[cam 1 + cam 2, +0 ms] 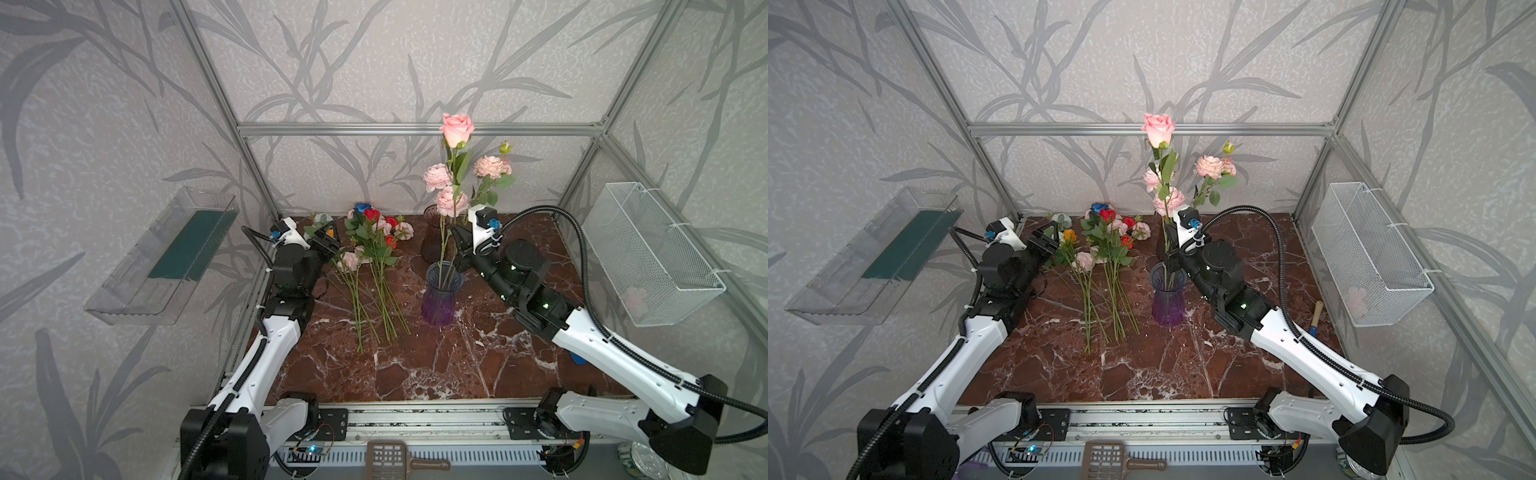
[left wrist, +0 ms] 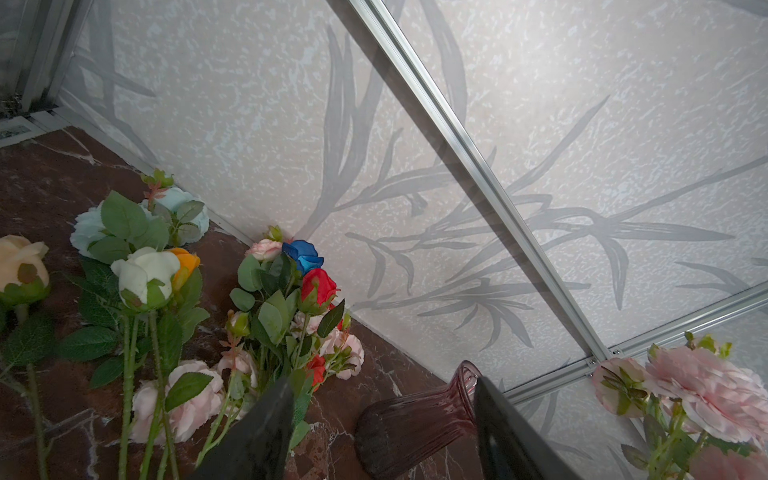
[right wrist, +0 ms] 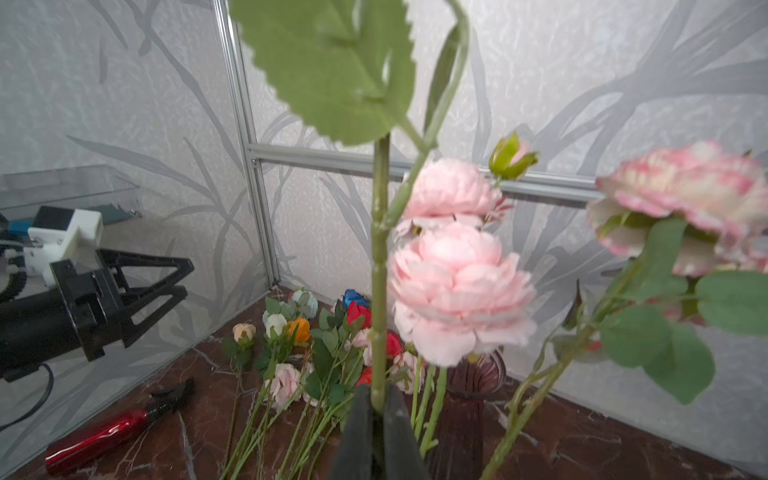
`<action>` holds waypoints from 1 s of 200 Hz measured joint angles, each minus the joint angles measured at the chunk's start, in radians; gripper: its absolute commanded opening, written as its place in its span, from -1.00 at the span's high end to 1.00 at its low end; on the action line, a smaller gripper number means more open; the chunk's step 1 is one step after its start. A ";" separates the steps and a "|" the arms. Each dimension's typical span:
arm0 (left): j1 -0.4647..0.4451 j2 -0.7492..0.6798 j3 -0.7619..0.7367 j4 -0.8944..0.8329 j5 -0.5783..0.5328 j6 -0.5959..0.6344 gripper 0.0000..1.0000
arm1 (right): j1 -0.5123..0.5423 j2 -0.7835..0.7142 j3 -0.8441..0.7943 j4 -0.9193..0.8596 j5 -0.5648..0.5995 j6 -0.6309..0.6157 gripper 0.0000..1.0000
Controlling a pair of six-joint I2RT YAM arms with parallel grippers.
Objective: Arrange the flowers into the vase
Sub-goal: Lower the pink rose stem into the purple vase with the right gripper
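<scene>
My right gripper [image 1: 458,246] [image 3: 377,399] is shut on the green stem [image 3: 379,291] of a tall pink rose [image 1: 457,129]. It holds the rose upright, with the stem's lower end inside the clear purple vase [image 1: 442,293] [image 1: 1168,297]. Pale pink ruffled blooms [image 1: 452,200] stand beside the rose. Several more flowers [image 1: 374,249] [image 2: 291,311] lie on the marble table [image 1: 436,365] left of the vase, in red, blue, white, orange and pink. My left gripper [image 1: 328,241] [image 2: 384,382] hangs open and empty over their blooms at the back left.
A dark pink vase [image 1: 432,237] [image 2: 415,424] stands behind the purple one. Red-handled shears [image 3: 112,428] lie on the table by the left arm. A clear shelf [image 1: 166,253] hangs on the left wall and a white wire basket [image 1: 648,253] on the right wall.
</scene>
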 measured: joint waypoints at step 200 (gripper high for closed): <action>0.000 0.089 0.037 0.010 0.108 -0.041 -0.36 | -0.008 -0.075 -0.094 -0.128 0.085 0.129 -0.09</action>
